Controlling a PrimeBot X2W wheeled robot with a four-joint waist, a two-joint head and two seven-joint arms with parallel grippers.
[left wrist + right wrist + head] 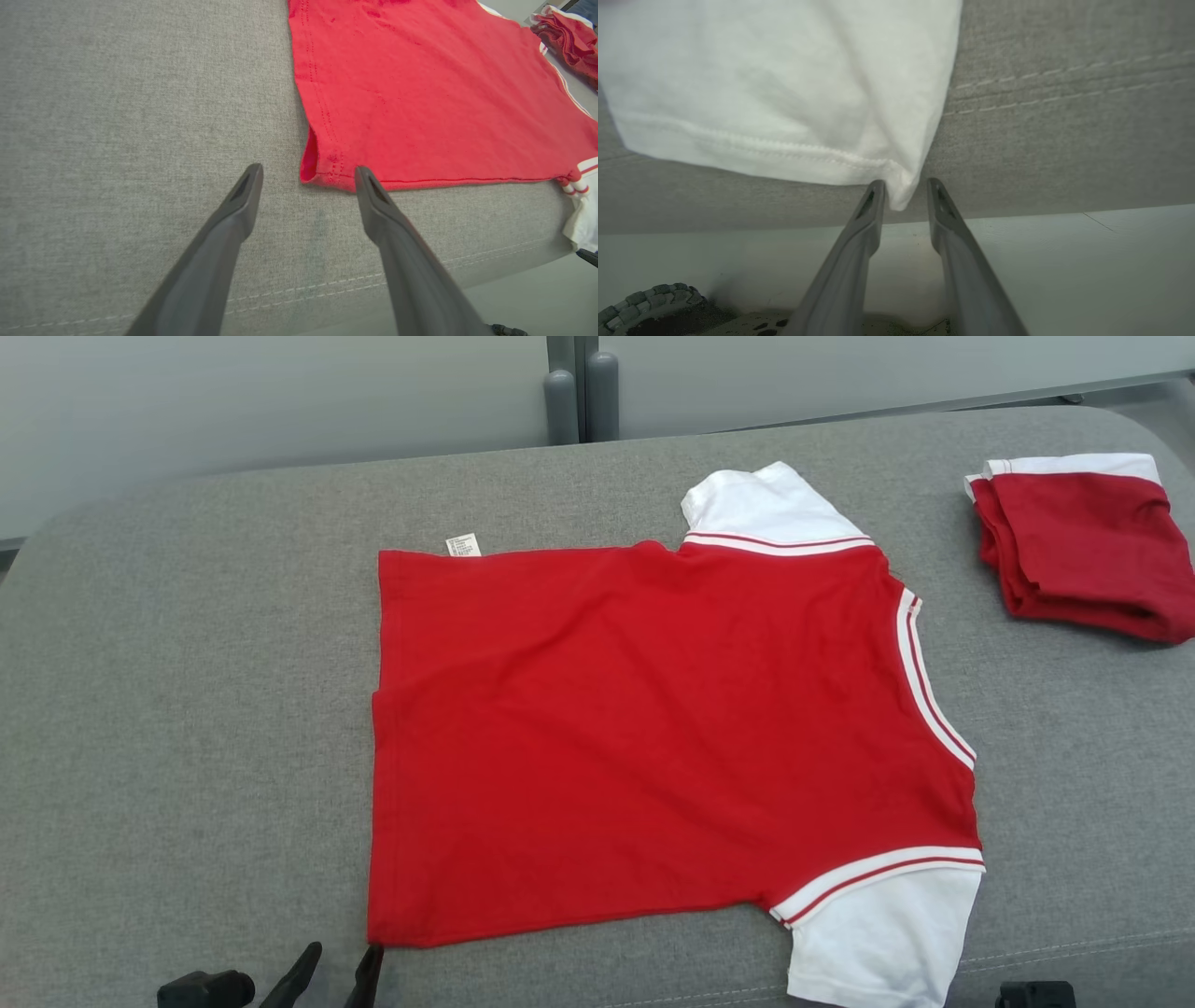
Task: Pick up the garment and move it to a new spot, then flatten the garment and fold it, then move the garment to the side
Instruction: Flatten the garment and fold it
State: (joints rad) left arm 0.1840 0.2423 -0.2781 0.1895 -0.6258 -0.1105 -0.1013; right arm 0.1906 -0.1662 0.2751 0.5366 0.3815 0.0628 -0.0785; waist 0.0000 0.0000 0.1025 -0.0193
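The garment (653, 728), a red shirt with white striped sleeves, lies flat on the grey cushion (187, 709). In the left wrist view its red hem corner (322, 168) sits just beyond my left gripper (308, 170), which is open; the right fingertip (362, 175) touches the hem edge. In the head view the left gripper (344, 952) stands at the shirt's near left corner. The near white sleeve (784, 93) ends just short of the cushion's front edge. My right gripper (906, 184) is narrowed around the sleeve's corner, with a gap still showing beside the cloth.
A second red and white garment (1083, 551) lies folded at the far right of the cushion. Bare grey fabric stretches to the shirt's left. Pale floor (1064, 256) shows below the cushion's stitched front edge. A wall rises behind.
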